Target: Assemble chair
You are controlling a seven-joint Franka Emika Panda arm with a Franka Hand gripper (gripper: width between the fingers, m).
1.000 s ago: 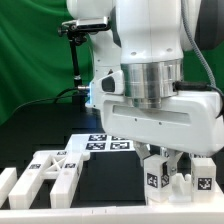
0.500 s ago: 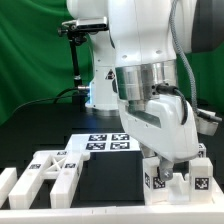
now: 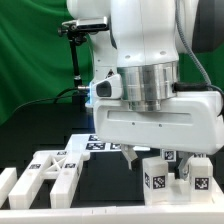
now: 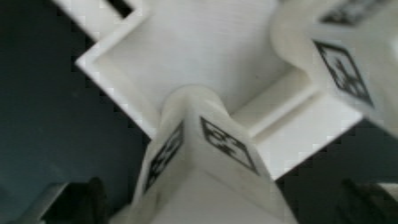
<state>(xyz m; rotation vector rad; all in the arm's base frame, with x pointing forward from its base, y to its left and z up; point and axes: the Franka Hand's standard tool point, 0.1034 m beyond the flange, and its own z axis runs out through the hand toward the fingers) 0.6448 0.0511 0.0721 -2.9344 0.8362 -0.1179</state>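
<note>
**A:** A green curtain [image 3: 35,50] is hanging at the back, a black table [image 3: 105,192] is spreading out in front, and the big white arm is filling most of what I'm seeing.

**B:** What are the fingers [image 3: 129,156] doing?

**A:** They're standing wide apart, gripping nothing. The gripper [image 3: 148,160] is hovering right over a tagged upright post [image 3: 155,178]. The post is poking up between the fingers, with a gap showing on either side in the wrist view.

**B:** And where's the chair sitting?

**A:** That post is rising from a white slab [image 4: 196,60] at the exterior view's right, with a second tagged post [image 3: 201,172] just beside it. Loose white parts [image 3: 48,172] are lying close together at the exterior view's left. The marker board [image 3: 100,143] is lying between the two groups, farther back.
</note>
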